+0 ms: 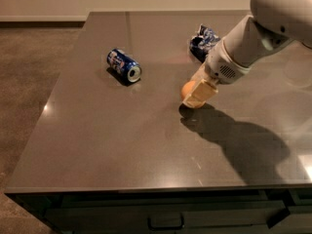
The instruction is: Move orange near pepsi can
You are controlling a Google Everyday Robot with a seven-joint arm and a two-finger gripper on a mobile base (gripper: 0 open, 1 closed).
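One orange (187,88), one pepsi can (124,65), one chip bag (204,40), one table (122,140), one claw (199,95) at the orange.

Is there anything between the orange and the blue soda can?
No, just bare table in the camera view. The gripper is at the orange, away from the pepsi can.

Arm (246,38): I read smooth white casing, a round tube with a soft sheen.
Upper housing (285,9): large, bulbous, white to pale grey, shaded on its underside.
Wrist collar (225,68): white ring, wider than the tube, with a small dark speckled patch on its side.
Gripper (197,95): pale tan, blocky and flat-sided. I see it at the arm's tip, low over the table (97,145), against the orange (187,88).
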